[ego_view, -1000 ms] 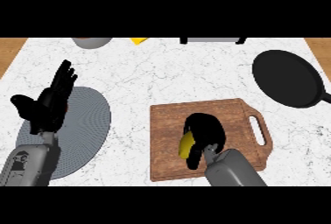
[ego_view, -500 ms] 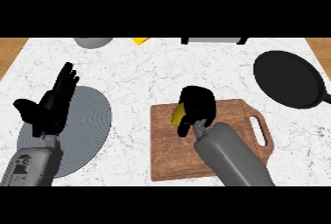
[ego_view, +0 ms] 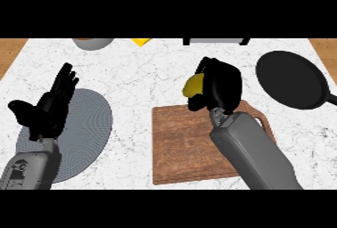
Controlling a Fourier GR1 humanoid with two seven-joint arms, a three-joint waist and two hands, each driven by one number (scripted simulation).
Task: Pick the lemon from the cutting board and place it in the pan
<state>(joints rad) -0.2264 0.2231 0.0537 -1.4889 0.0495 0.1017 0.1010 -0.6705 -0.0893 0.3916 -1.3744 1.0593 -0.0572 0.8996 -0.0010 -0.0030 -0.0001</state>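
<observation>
White marble counter (ego_view: 151,71) carries a wooden cutting board (ego_view: 187,147), a grey round mat (ego_view: 89,120) and a black pan (ego_view: 293,80) at the right, while the right hand (ego_view: 220,87) curls round the yellow lemon (ego_view: 193,86) above the board's far edge and the left hand (ego_view: 46,109) rests open over the mat.

A white marbled counter (ego_view: 145,80) carries everything. A grey round mat (ego_view: 89,129) lies flat on it, at the view's left, partly under the left robot hand (ego_view: 46,113) and well left of the right robot hand (ego_view: 220,87). Along the far edge, beyond both, sit three partly cut-off things: a grey bowl (ego_view: 92,42) up and right of the left robot hand, a yellow piece (ego_view: 139,42) just right of the bowl, and a grey, dark-edged item (ego_view: 216,41) straight beyond the right robot hand. Wood (ego_view: 9,55) shows past the counter's side edges.
</observation>
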